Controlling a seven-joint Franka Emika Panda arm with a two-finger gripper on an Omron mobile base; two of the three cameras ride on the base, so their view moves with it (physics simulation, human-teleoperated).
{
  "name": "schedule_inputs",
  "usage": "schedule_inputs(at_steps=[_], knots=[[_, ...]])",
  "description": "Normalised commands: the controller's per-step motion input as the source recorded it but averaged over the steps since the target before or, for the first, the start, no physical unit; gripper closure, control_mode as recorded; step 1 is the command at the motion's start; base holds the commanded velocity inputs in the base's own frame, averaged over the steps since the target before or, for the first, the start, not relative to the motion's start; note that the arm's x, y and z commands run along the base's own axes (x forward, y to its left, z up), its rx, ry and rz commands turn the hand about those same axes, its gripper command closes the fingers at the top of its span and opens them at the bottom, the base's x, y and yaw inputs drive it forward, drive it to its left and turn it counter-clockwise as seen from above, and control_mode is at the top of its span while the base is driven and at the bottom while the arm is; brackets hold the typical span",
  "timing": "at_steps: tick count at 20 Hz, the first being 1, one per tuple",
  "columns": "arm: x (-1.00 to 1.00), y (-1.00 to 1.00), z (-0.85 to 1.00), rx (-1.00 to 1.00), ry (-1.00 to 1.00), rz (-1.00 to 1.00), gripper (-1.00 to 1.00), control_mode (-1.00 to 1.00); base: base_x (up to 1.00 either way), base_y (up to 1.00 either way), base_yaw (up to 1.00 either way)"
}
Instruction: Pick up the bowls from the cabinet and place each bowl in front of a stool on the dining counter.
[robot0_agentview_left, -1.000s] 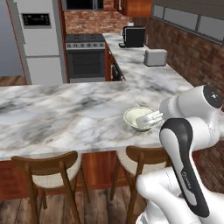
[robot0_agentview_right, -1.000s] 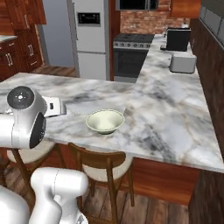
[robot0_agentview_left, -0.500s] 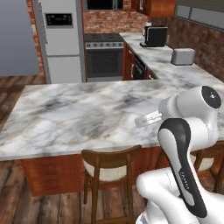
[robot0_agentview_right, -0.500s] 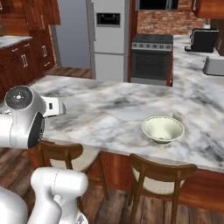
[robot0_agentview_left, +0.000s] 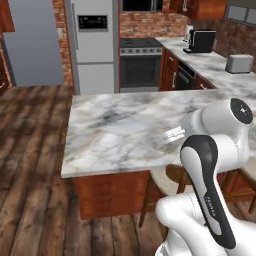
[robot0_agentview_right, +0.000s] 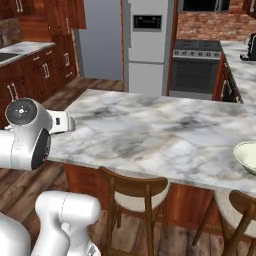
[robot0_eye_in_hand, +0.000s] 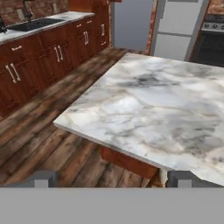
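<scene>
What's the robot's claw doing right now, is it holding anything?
Gripper: open and empty, its fingertips spread wide above the dining counter.

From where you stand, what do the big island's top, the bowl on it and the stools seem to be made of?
The dining counter's white slab looks like polished marble, given its grey veining. The shallow cream bowl seems to be glazed ceramic, smooth with an olive rim. The brown stool looks wooden, with what seems a padded beige seat.
</scene>
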Motion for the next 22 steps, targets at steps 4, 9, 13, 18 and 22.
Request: schedule_inputs(at_steps=[4,9,13,18,22], knots=[[0.0,0.0,0.0,0.0,0.0,0.0,-1.0,1.0,0.01,1.0,0.0],[0.0,0.0,0.0,0.0,0.0,0.0,-1.0,1.0,0.05,1.0,0.0],[0.0,0.0,0.0,0.0,0.0,0.0,-1.0,1.0,0.41,1.0,-0.03],[0.0,0.0,0.0,0.0,0.0,0.0,-1.0,1.0,0.96,1.0,-0.1],[0.0,0.0,0.0,0.0,0.0,0.0,-1.0,1.0,1.0,0.57,-0.09]])
